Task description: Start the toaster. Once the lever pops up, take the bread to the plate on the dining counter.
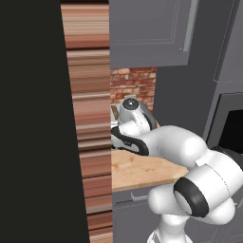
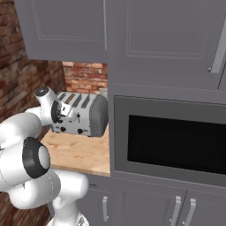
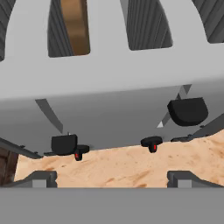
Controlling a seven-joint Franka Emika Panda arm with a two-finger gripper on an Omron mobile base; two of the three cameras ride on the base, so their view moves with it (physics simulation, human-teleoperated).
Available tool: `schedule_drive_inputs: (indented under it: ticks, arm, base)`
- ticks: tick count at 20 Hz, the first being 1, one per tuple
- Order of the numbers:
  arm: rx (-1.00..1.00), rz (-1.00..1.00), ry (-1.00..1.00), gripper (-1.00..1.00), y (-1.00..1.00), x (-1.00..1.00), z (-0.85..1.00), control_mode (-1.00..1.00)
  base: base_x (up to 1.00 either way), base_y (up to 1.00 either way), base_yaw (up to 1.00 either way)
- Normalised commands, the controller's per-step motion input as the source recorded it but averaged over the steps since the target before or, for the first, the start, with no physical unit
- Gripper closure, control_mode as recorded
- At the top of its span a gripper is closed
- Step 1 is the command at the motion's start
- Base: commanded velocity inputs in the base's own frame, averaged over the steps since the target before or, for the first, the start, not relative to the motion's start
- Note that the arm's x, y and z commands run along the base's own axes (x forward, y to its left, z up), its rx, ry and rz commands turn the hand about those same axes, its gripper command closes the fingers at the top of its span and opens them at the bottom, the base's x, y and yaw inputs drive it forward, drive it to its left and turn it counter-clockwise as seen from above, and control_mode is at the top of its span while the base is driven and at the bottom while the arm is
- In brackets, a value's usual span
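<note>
A: Status?
B: My gripper (image 3: 112,177) is fully open, holding nothing, above the table (image 3: 131,164), facing the toaster (image 3: 109,109).
A: Step?
B: Back away and wait for the left lever to pop up. Bread (image 3: 75,26) sits beyond, in a slot.

White arm (image 2: 26,145) folded forward, wrist angled down, gripper (image 3: 112,177) with its 2 fingers spread wide.
</note>
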Motion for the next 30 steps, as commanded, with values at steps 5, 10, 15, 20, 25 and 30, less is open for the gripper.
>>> schedule_drive_inputs:
  ticks: [5, 10, 15, 20, 25, 30]
  arm:
    - [0.00, 0.00, -0.18, -1.00, 0.00, 0.00, 0.19, -1.00]
    - [0.00, 0.00, -0.20, -1.00, 0.00, 0.00, 0.21, -1.00]
    - [0.00, 0.00, -0.21, -1.00, 0.01, 0.00, 0.23, -1.00]
    - [0.00, 0.00, -0.16, -1.00, 0.06, 0.00, 0.19, -1.00]
    - [0.00, 0.03, -0.03, -1.00, 0.00, 0.00, 0.16, -1.00]
    - [0.00, 0.11, 0.00, -1.00, 0.00, 0.00, 0.08, -1.00]
  base:
    - [0.00, 0.00, 0.00]
    - [0.00, 0.00, 0.00]
    - [0.00, 0.00, 0.00]
    - [0.00, 0.00, 0.00]
    - [0.00, 0.00, 0.00]
    - [0.00, 0.00, 0.00]
